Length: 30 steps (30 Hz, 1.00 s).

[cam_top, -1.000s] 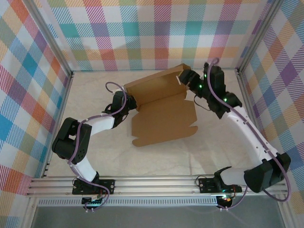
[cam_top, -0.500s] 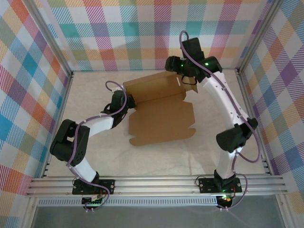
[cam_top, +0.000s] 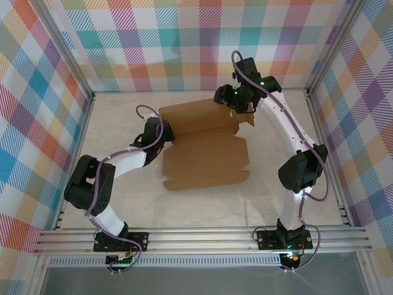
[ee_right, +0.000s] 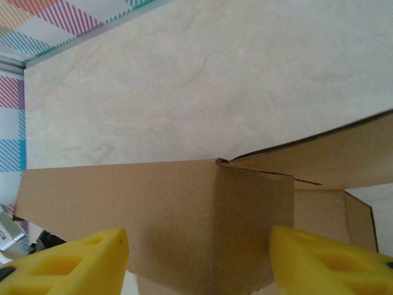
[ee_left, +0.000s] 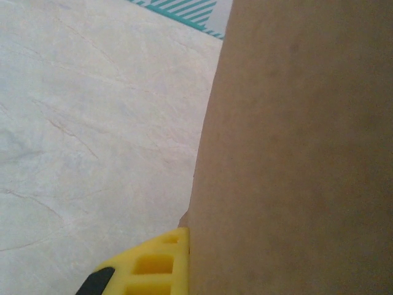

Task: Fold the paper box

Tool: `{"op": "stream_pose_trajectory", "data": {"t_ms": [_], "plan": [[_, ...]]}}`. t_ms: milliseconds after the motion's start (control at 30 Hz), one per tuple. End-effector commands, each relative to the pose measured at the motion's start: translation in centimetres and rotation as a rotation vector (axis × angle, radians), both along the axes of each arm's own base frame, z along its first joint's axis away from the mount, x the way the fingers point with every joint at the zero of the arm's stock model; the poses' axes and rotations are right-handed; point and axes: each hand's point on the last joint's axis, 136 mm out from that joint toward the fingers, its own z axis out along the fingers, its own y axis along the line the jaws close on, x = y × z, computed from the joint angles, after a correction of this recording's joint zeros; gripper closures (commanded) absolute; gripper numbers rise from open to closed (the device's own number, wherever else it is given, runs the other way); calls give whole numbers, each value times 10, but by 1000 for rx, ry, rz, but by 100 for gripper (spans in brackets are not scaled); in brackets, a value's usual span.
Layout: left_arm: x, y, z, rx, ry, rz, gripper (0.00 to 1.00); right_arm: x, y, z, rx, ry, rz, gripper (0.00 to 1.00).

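Against a second ago, from above: slight leftward shift of the right arm's gripper at the box's rear-right corner, elbow now high on the right. Right gripper point(cam_top: 232, 100) now at the top edge of the rear panel point(cam_top: 196, 117). Paper box point(cam_top: 206, 157) mid-table point(cam_top: 202, 203), slid and turned a little leftward, front-left corner nearer the left arm point(cam_top: 126, 161). Rear panel foreshortened, standing steeper than before. No visible change for the left gripper point(cam_top: 164, 132), at the box's left edge by the fold.

From the right wrist, not readable from above: yellow fingers point(ee_right: 67, 261) well apart, astride the upright rear panel point(ee_right: 153, 209), no pad seen pressing it. Side flap point(ee_right: 319, 153) angling off to the right, pale table beyond.

From the left wrist: one yellow finger point(ee_left: 147, 270) tight against a cardboard wall point(ee_left: 295, 153) of the paper box, partner hidden behind it. Jaws together, clamped on that thin edge.
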Motion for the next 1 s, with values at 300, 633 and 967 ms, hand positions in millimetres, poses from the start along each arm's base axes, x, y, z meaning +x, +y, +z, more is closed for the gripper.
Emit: {"op": "stream_pose_trajectory", "data": {"t_ms": [300,633,967], "plan": [[5,-11,36,-77,-98,-20,100,-6,27,20,223,22,52,65],[5,-12,34,-76,-93,-27,100,-5,22,24,210,1,36,99],[6,-13,33,-78,-88,-27,100,-4,20,28,204,-17,32,96]]}}
